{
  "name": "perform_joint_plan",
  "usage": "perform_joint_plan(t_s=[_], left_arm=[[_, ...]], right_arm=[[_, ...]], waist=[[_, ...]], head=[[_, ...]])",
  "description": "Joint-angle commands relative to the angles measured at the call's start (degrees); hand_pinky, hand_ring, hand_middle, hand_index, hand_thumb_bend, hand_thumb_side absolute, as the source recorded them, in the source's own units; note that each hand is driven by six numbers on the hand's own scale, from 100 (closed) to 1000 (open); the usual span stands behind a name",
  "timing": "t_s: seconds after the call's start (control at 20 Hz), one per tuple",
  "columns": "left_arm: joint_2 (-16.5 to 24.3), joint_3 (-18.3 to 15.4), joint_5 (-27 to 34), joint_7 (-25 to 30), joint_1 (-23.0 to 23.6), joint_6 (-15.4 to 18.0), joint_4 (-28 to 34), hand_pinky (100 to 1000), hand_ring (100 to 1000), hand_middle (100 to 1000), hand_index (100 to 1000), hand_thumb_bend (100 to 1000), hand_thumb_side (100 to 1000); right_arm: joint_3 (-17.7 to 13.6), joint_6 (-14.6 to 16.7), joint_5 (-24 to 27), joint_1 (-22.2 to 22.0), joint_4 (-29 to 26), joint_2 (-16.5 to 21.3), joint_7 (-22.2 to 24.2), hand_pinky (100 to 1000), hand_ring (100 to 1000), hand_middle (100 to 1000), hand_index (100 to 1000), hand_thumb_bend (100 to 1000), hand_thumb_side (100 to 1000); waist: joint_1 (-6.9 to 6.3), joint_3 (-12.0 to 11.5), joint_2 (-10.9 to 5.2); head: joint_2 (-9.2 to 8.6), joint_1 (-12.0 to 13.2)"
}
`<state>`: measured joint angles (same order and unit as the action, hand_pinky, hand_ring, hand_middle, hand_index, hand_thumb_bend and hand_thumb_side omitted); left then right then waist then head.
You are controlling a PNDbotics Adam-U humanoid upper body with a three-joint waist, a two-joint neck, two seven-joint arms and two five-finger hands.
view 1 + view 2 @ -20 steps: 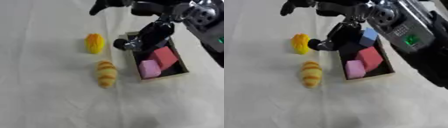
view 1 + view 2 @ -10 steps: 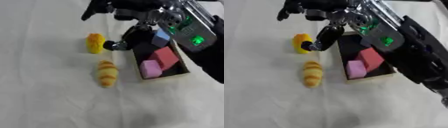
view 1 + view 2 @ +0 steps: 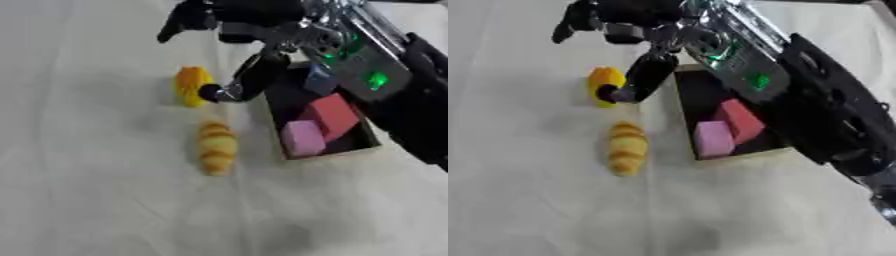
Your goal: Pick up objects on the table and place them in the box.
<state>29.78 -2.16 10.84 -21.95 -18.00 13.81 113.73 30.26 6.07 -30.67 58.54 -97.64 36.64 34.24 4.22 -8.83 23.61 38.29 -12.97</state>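
Observation:
My right hand (image 3: 249, 30) reaches in from the upper right, its fingers spread open above the table; one finger (image 3: 236, 85) points down beside a yellow-orange corn-like object (image 3: 191, 85). It holds nothing. A striped croissant-shaped object (image 3: 216, 147) lies below that, on the cloth. To the right stands a dark open box (image 3: 363, 145) with a pink block (image 3: 303, 139), a red block (image 3: 332, 114) and a blue block (image 3: 318, 80) inside. My left hand shows in neither view.
A pale cloth (image 3: 96, 190) covers the whole table. My right forearm (image 3: 815, 95) crosses over the box's far and right sides.
My right hand has swung left from over the box toward the yellow object. The objects on the cloth lie as before.

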Motion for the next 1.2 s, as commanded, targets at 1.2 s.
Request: perform_joint_plan(t_s=[1.2], left_arm=[[1.0, 0.1, 0.3, 0.6, -1.7, -0.2, 0.9, 701, 691, 657, 783, 100, 606]], right_arm=[[-1.5, 3.8, -2.9, 0.3, 11.5, -1.8, -3.1, 900, 881, 777, 864, 366, 100]], waist=[[1.14, -1.5, -0.48]], head=[[-0.71, -0.6]])
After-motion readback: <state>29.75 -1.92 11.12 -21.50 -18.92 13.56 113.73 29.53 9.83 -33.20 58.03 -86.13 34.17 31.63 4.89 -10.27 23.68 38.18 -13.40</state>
